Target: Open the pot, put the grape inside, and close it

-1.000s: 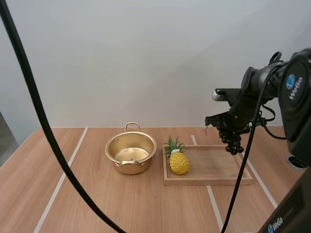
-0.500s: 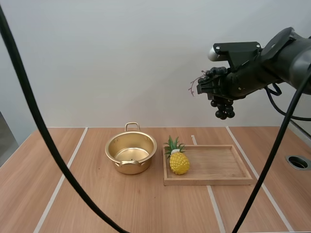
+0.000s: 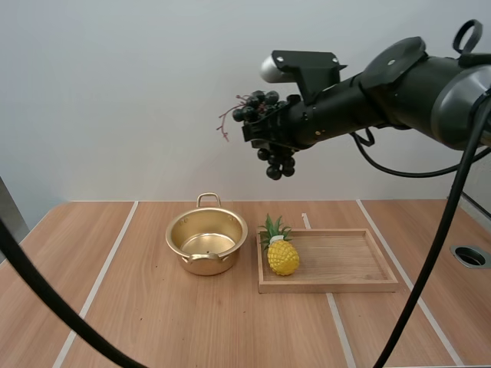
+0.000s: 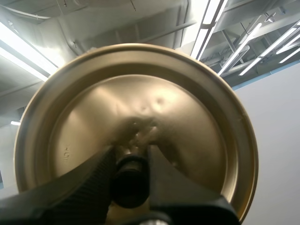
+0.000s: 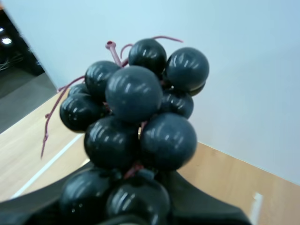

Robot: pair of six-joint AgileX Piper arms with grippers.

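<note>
Gold metal up close in the left wrist view: the pot lid (image 4: 159,93), held by my left gripper (image 4: 131,161). The jaws are narrowed onto its black knob (image 4: 130,180), one finger (image 4: 89,183) pressed to each side.

Right wrist view gives the detail of the other grasp. The grape bunch (image 5: 136,126), dark glossy berries on a reddish stem, sits between the two fingers (image 5: 206,206). They are closed in on its base, no wider than the berries allow.

High view adds the layout. My right gripper (image 3: 265,126) is raised high over the table (image 3: 153,322), with the bunch partly hanging under its fingertips. The pot (image 3: 207,241) stands open, well below this gripper and a little beyond its tip, apart from the grapes. Almost straight under the gripper is a yellow pineapple (image 3: 282,254), upright at the left end of a wooden tray (image 3: 345,264), just beside the pot. From these frames I cannot tell where my left gripper sits relative to the pot.
</note>
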